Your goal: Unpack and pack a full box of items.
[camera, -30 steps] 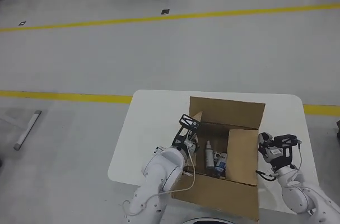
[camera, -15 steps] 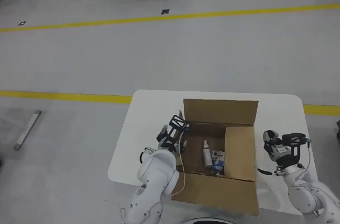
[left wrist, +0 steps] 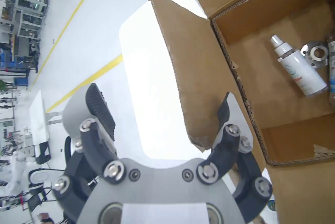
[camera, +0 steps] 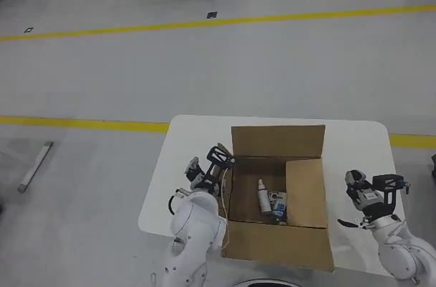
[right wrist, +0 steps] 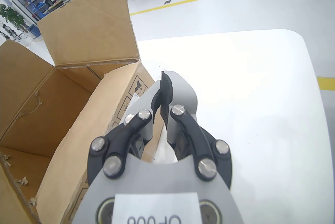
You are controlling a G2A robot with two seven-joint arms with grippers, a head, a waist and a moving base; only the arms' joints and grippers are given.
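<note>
The brown box [camera: 275, 247] sits in the middle of the white tabletop [camera: 196, 143] with its top open. The flap at 12 o'clock stands up. The flap at 3 o'clock leans in over the box.

A white spray bottle [camera: 263, 196] lies flat on the bottom of the box, with its cap toward 12 o'clock. Its label has red and green print that is too small to read. A metal ring [left wrist: 315, 52] and a blue pack [camera: 279, 208] lie just beside it at 3 o'clock.

The left tool [camera: 207, 163] is at 9 o'clock from the box, with its fingers wide apart. The corner of the side flap [left wrist: 193, 65] pokes in between them, right by one finger. I cannot tell if it touches.

The right tool [camera: 373, 188] is at 3 o'clock from the box, over the tabletop, with its fingers pressed together on nothing. Black signs [right wrist: 137, 86] are printed on the box's outer wall near it. A white sticker [right wrist: 157, 209] with letters sits on that tool's base.

Yellow lines [camera: 203, 21] cross the floor.
</note>
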